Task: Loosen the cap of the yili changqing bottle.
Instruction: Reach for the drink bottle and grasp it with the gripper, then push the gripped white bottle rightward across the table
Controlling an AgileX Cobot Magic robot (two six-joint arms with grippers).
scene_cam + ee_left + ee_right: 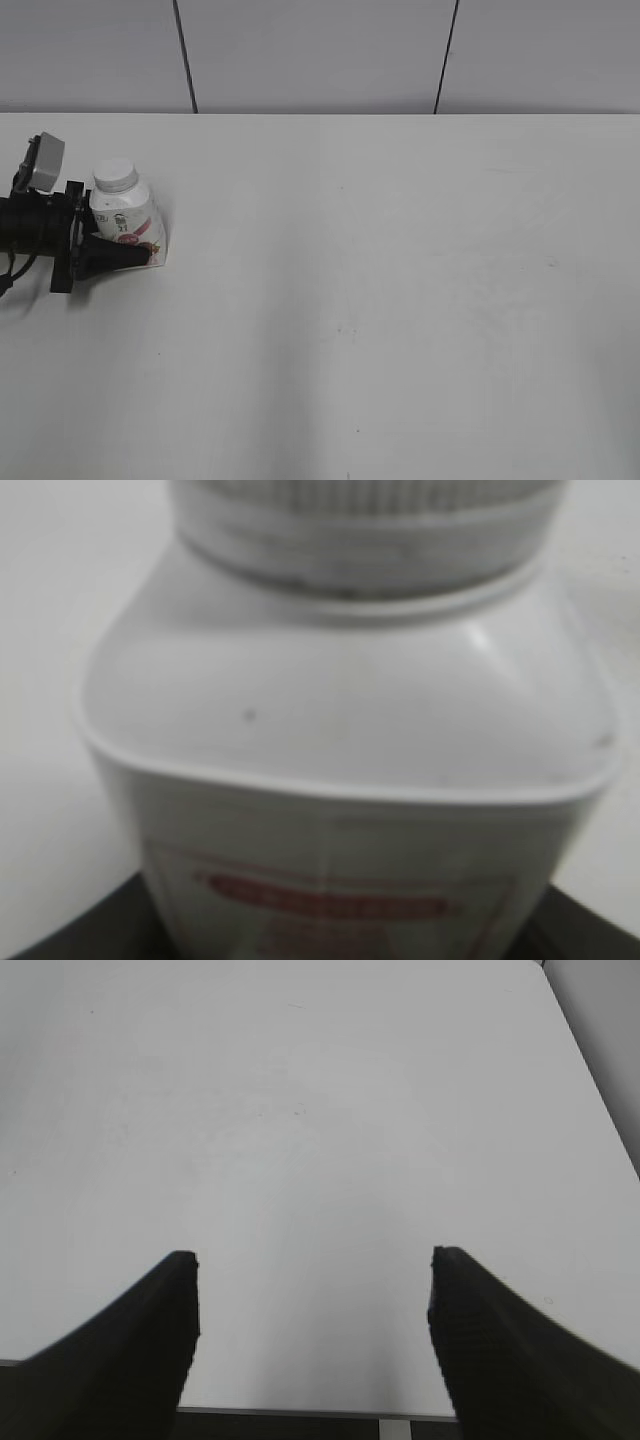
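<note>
The yili changqing bottle (127, 215) stands at the table's far left, white with a pink-red label, leaning slightly. Its ribbed white cap (115, 176) is on the neck. My left gripper (135, 242) reaches in from the left at label height, one black finger (118, 255) across the front and the other hidden behind. In the left wrist view the bottle (340, 710) fills the frame, the cap (360, 520) at the top edge, and dark fingers (60, 942) press against both lower sides. My right gripper (315, 1270) is open over bare table, holding nothing; the exterior view does not show it.
The white table (400, 300) stretches to the right of the bottle. A grey panelled wall (320, 50) runs behind its far edge. The table's near edge (300, 1412) shows under my right gripper.
</note>
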